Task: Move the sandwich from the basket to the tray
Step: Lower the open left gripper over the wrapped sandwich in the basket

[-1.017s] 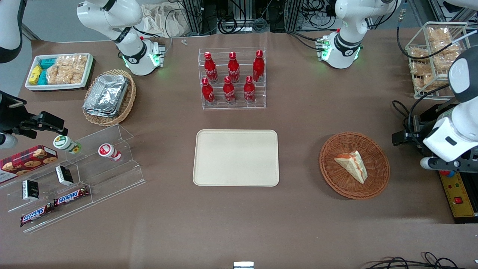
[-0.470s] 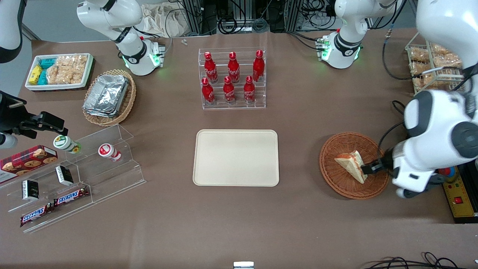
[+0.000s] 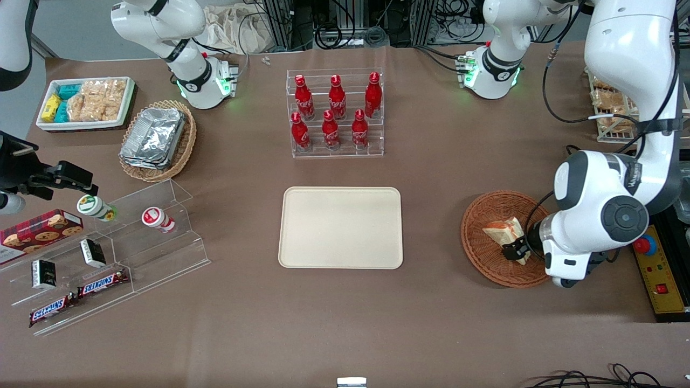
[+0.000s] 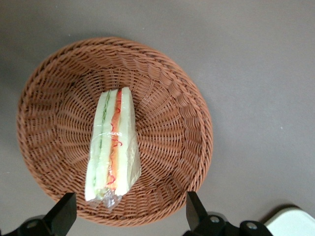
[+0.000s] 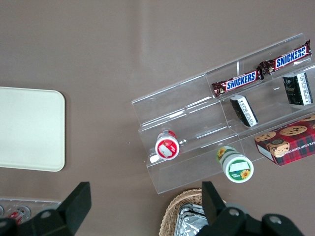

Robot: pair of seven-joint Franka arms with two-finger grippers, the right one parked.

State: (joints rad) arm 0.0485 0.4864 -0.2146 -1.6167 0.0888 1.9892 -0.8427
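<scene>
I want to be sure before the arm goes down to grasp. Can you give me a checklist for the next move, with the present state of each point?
1. The gripper is above the basket: ok.
2. Its fingers are open: ok.
3. The sandwich lies in the basket, between the finger lines: ok.
4. Nothing else in the basket beside the sandwich: ok.
5. The tray has nothing on it: ok.
6. Height of the fingers over the sandwich: cannot tell.
</scene>
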